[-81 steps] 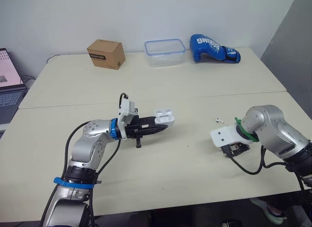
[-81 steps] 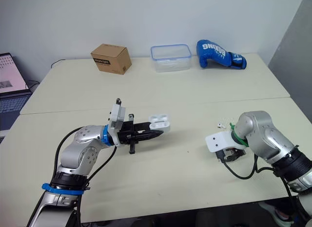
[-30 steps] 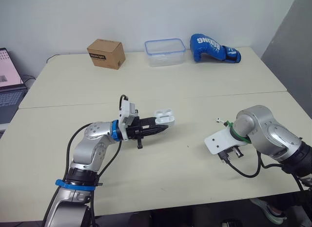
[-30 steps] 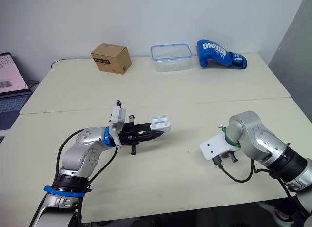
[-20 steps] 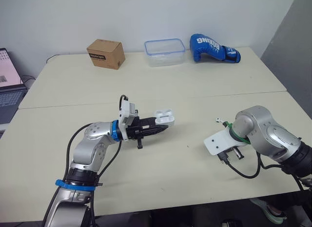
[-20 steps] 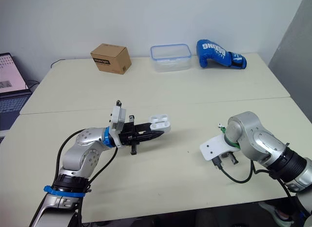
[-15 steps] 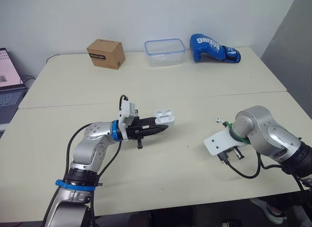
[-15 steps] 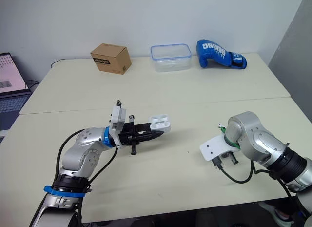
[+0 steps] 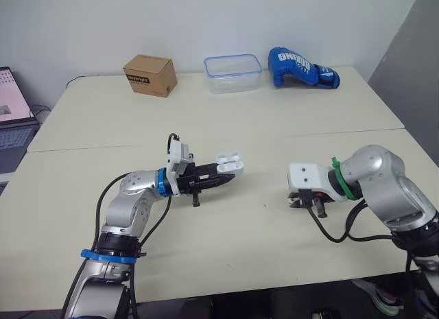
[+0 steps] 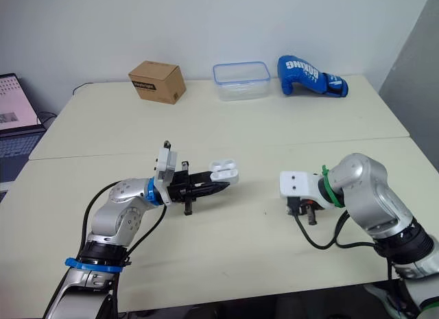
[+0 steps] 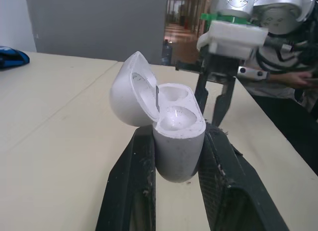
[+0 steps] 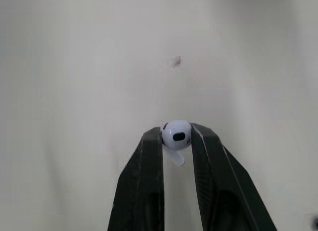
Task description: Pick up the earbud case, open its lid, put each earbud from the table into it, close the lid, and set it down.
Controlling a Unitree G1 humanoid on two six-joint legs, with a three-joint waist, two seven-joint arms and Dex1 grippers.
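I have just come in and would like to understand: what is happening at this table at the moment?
The robot is packing earbuds into their case. Its left gripper holds the white earbud case above the table, with the lid open and both sockets empty. Its right gripper pinches one white earbud between its fingertips, apart from the case. No earbud is in the case yet.

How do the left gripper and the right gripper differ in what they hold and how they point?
The left gripper clamps the open-lidded earbud case; the right gripper pinches one earbud at its tips. The left gripper lies roughly level over the table; the right gripper points down at it. Both are shut on something white.
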